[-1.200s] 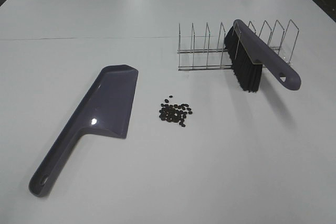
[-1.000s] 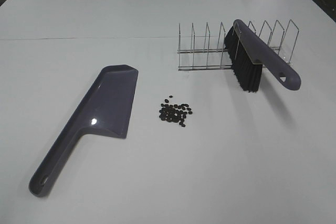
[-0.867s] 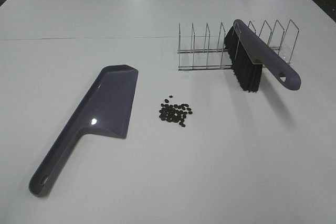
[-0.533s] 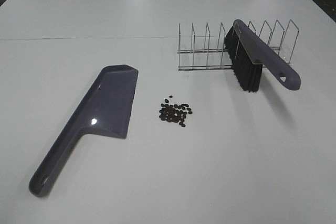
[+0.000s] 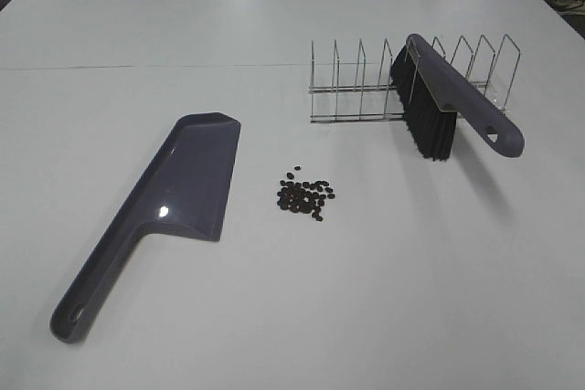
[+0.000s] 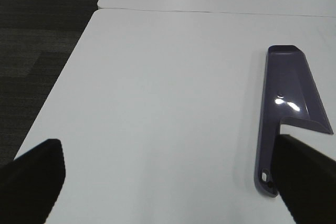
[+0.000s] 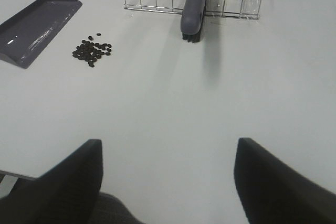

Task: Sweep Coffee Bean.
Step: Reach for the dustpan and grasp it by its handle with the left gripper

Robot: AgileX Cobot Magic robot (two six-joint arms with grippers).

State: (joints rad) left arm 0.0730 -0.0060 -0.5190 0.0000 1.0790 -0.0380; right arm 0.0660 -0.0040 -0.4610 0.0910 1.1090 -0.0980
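The coffee bean (image 5: 305,196) cluster, a loose patch of tiny dark ovals, lies on the bare white table (image 5: 366,308) around the middle of the scene, touching nothing else. To its left, near but apart from it, a purple-grey dustpan (image 5: 187,184) lies flat, its broad tray toward the far side and its long handle running to the near left, with a hanging hole at the tip. To the far right of the beans stands a wire rack (image 5: 361,89) of upright loops, and a purple brush (image 5: 452,98) with black bristles leans in it: the bristle block points down at the table on the near side of the rack, and the handle slants out to the near right. The beans sit well apart from the brush, nearer to the dustpan. The left gripper (image 6: 168,187) appears only in its own wrist view, where its two dark fingers (image 6: 31,182) stand as wide apart as they go, with nothing but tabletop and the dustpan's handle end showing between them; the handle end shows just beside the right-hand finger, but lies on the table far below it. The right gripper (image 7: 168,182) hangs over the near part of the table, its jaws parted about halfway and gripping nothing, with the beans, the dustpan and the rack all well beyond its fingers (image 7: 68,182).
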